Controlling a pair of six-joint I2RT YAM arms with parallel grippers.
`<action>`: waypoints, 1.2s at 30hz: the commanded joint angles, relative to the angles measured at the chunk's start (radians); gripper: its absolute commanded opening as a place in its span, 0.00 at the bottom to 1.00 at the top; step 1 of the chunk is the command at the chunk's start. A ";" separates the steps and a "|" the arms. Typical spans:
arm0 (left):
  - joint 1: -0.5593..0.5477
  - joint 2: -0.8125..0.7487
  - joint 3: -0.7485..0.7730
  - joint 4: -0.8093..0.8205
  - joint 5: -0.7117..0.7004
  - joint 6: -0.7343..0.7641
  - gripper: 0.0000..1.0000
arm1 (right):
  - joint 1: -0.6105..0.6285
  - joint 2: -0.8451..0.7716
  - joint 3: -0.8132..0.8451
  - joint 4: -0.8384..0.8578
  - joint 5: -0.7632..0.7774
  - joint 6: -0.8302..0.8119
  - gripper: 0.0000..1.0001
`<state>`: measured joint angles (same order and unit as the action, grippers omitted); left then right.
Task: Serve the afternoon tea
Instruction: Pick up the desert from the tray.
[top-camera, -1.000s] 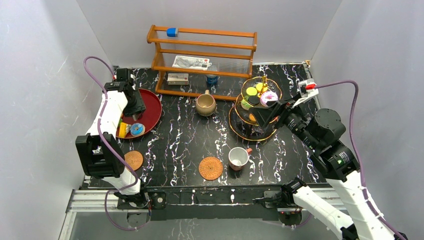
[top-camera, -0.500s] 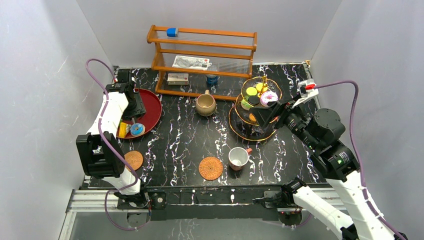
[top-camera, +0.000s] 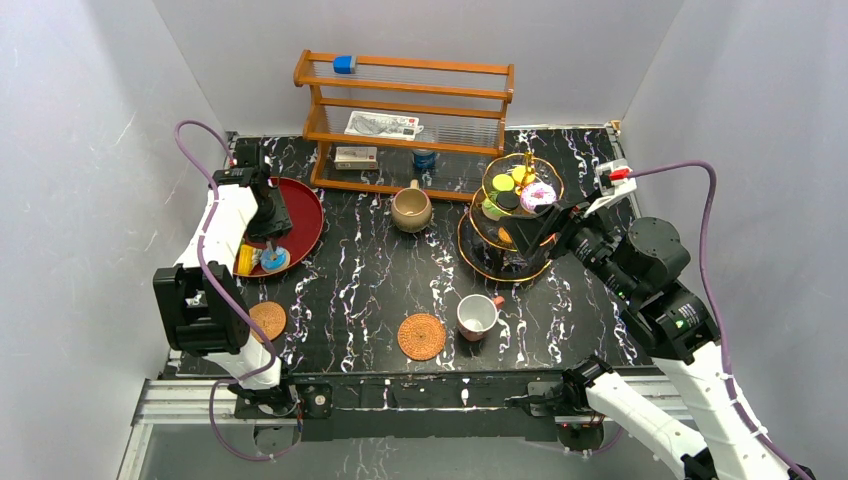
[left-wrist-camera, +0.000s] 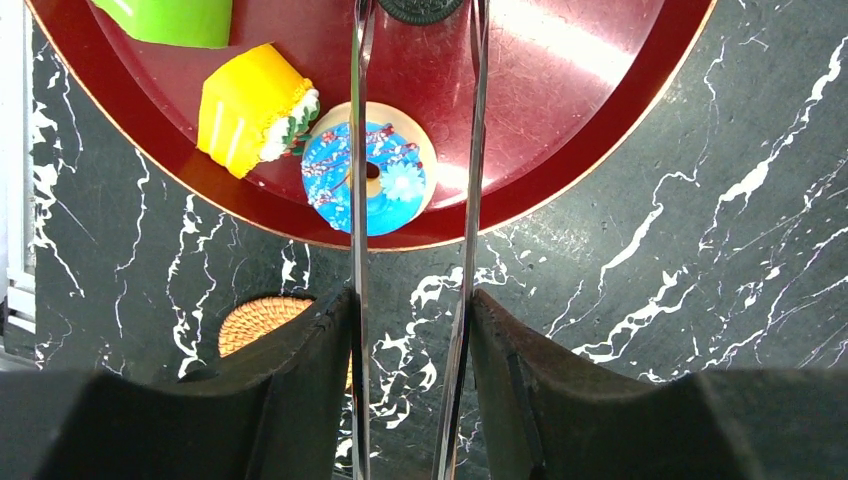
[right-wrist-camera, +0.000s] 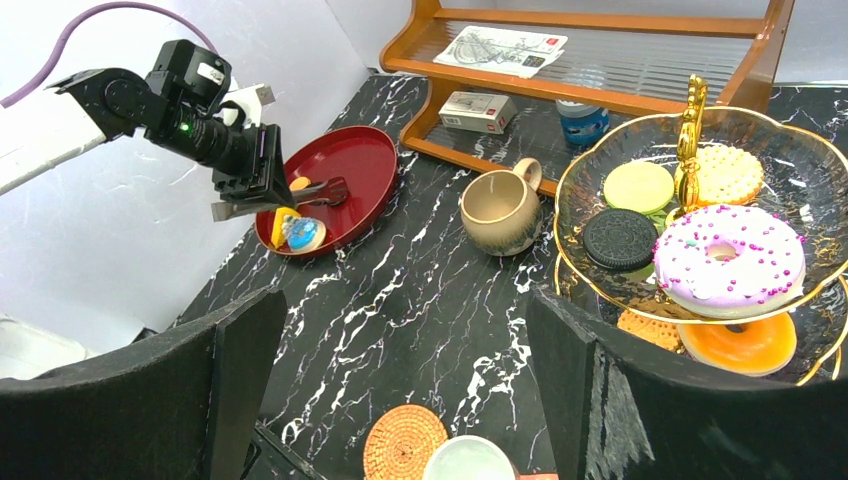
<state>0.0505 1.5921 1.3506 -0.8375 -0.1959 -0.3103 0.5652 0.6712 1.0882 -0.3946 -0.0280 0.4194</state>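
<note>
table (top-camera: 380, 270): black marble-look top, white veins, smooth, slight sheen
tray (left-wrist-camera: 590, 110): red, glossy, lacquer-like, strong glare
tongs (left-wrist-camera: 470, 150): thin polished metal
blue donut (left-wrist-camera: 368, 180): shiny icing, plastic look
coaster (top-camera: 421, 336): woven fibre, rough, matt
stand (right-wrist-camera: 800, 160): clear glass, gold metallic rim and post
rack (top-camera: 400, 100): varnished wood, satin
mug (right-wrist-camera: 500, 212): tan, matt, ceramic look
pink donut (right-wrist-camera: 728, 258): matt icing, beaded sprinkles

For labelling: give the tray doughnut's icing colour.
Doughnut: blue icing, red sprinkles, white flower; clearest in left wrist view.
</note>
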 joint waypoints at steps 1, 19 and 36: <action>0.006 -0.007 0.006 -0.014 0.034 0.012 0.42 | 0.003 -0.002 0.036 0.023 0.009 -0.007 0.99; -0.024 -0.044 0.027 0.046 0.097 0.030 0.34 | 0.004 0.021 0.059 0.003 0.069 -0.014 0.99; -0.070 -0.171 0.059 0.088 0.270 0.021 0.32 | 0.003 0.031 0.091 -0.046 0.177 -0.031 0.99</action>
<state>0.0200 1.4548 1.3590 -0.7574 0.0113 -0.2871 0.5652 0.7090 1.1137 -0.4507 0.0853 0.4141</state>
